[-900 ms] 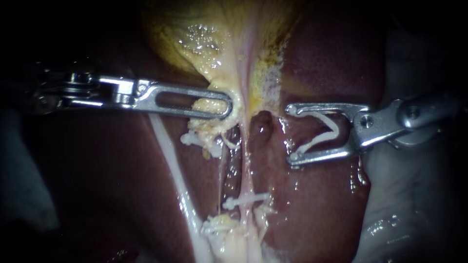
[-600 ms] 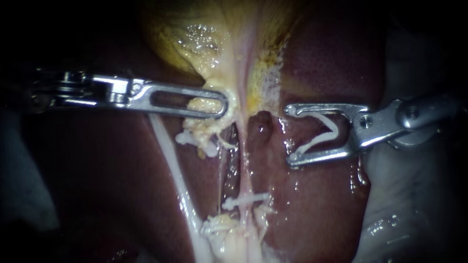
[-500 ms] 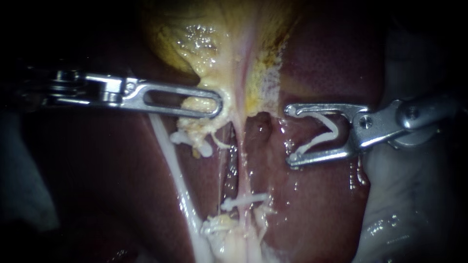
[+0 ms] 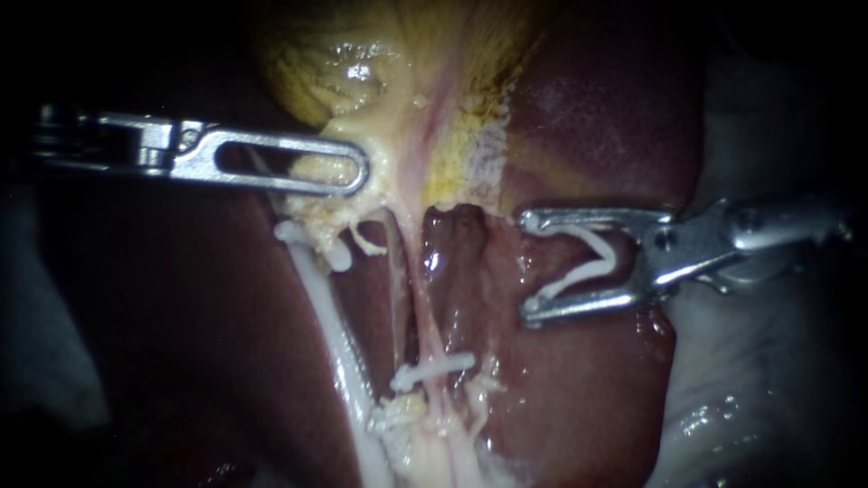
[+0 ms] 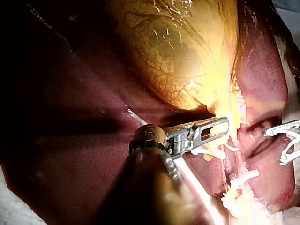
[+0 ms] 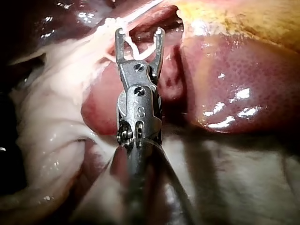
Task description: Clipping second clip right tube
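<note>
The open clip [image 4: 608, 255] sits in the tool of the right instrument [image 4: 533, 267], to the right of the right tube [image 4: 427, 339] and apart from it, above the wet, dark red liver [image 4: 597, 117]. It is a smooth white V with two thin curved legs. Its long axis lies almost level across the endoscope view, the mouth pointing left toward the tube and the bend toward the tool's hinge. The grey metal jaws stand wide apart, each hooked tip touching the end of one leg, so the tool holds the clip from two sides. The right tube is a thin, pale pink, glistening strand running downward from the neck of the gallbladder [image 4: 362, 54], so the clip's axis crosses it at roughly a right angle. Lower on that tube a closed clip [image 4: 434, 369], also white, lies crosswise with a slight tilt. The left instrument [image 4: 362, 173] points right; its tool is a flat, bright metal pair of slotted jaws lying together, clamped on lumpy yellow tissue at the gallbladder's neck, which shows through the slot. A thicker white tube [image 4: 339, 352] runs down below it.
</note>
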Controlling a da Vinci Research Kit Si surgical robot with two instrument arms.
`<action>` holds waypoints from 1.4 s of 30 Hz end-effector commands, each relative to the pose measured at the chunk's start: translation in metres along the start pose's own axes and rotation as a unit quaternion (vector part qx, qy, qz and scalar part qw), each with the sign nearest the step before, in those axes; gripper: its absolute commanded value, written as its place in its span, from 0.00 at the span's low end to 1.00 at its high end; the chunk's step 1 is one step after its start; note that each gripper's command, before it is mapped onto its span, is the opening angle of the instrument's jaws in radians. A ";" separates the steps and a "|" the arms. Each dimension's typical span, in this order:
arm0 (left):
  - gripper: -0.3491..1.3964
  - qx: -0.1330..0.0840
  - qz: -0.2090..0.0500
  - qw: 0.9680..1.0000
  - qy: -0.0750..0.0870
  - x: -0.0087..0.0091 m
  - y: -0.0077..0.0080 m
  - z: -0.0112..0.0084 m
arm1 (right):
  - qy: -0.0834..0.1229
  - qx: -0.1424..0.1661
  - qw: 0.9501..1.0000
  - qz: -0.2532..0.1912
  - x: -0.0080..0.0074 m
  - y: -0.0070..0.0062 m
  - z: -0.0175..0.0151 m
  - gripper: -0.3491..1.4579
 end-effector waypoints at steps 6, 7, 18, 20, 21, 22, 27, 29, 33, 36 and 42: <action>0.00 -0.001 0.000 1.000 -0.001 0.0001 -0.0002 0.0001 | -0.015 0.004 0.999 0.045 -0.0022 0.0006 0.0036 0.46; 0.00 -0.001 0.000 1.000 -0.001 0.0001 -0.0003 0.0002 | -0.015 0.004 0.999 0.049 -0.0025 0.0007 0.0039 0.46; 0.00 -0.003 0.000 1.000 -0.002 0.0003 -0.0005 0.0005 | -0.021 0.024 0.996 0.081 -0.0042 0.0005 0.0084 0.46; 0.00 -0.003 0.000 1.000 -0.002 0.0003 -0.0005 0.0005 | -0.020 0.029 0.996 0.087 -0.0044 0.0003 0.0090 0.46; 0.00 -0.003 0.000 1.000 -0.002 0.0003 -0.0005 0.0005 | -0.020 0.032 0.995 0.088 -0.0045 0.0002 0.0093 0.46; 0.00 -0.003 0.000 1.000 -0.002 0.0003 -0.0005 0.0005 | -0.019 0.034 0.995 0.090 -0.0046 0.0001 0.0095 0.46; 0.00 -0.003 0.000 1.000 -0.002 0.0003 -0.0005 0.0006 | -0.011 0.050 0.993 0.104 -0.0049 -0.0005 0.0103 0.45; 0.00 -0.003 0.000 1.000 -0.002 0.0003 -0.0005 0.0006 | -0.009 0.054 0.993 0.106 -0.0049 -0.0007 0.0105 0.45; 0.00 -0.003 -0.001 1.000 -0.002 0.0003 -0.0005 0.0006 | -0.005 0.064 0.992 0.109 -0.0046 -0.0011 0.0107 0.42; 0.00 -0.003 -0.001 1.000 -0.002 0.0003 -0.0005 0.0006 | -0.005 0.066 0.992 0.109 -0.0045 -0.0012 0.0106 0.39; 0.00 -0.003 0.000 1.000 -0.002 0.0003 -0.0005 0.0006 | -0.004 0.069 0.991 0.112 -0.0047 -0.0009 0.0103 0.12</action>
